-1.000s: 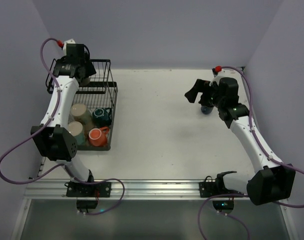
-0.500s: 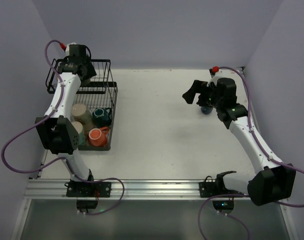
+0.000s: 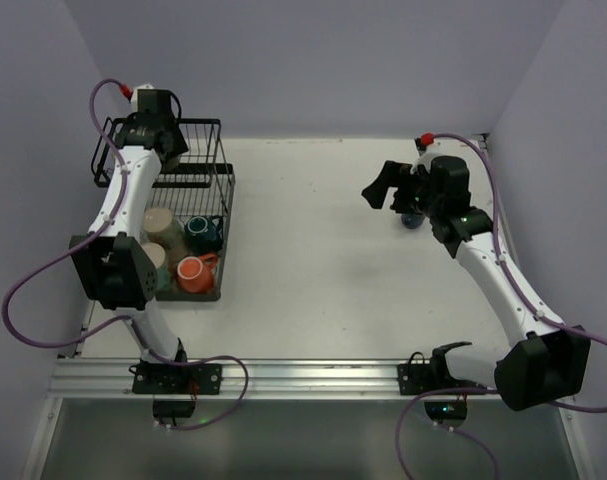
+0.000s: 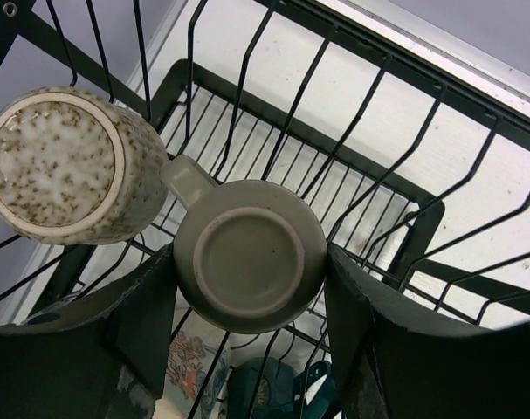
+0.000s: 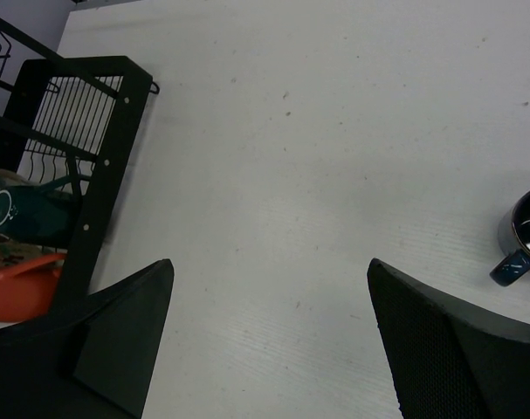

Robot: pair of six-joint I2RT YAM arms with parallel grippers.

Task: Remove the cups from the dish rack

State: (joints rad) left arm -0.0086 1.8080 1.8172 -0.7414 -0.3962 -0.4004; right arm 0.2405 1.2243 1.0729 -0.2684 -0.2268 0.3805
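The black wire dish rack [image 3: 226, 181] stands at the table's left. In its raised basket a grey-olive cup [image 4: 247, 253] lies bottom-up, and my left gripper [image 4: 250, 272] is shut on it, a finger pressed against each side. A speckled cream cup [image 4: 59, 166] sits just left of it. The lower tray holds a beige cup [image 3: 163, 225], a dark teal cup [image 3: 203, 232] and an orange-red cup [image 3: 193, 272]. My right gripper [image 3: 383, 185] hovers open over the table, empty, near a dark blue cup [image 5: 526, 231] standing on the table.
The rack's black end frame [image 5: 107, 131] shows at the left of the right wrist view, with the teal cup [image 5: 20, 214] and orange-red cup [image 5: 20, 284] behind it. Purple walls close the table at the back and on both sides.
My left gripper's jaws have closed onto the grey-olive cup in the raised basket. The right gripper has drifted slightly left, still open.
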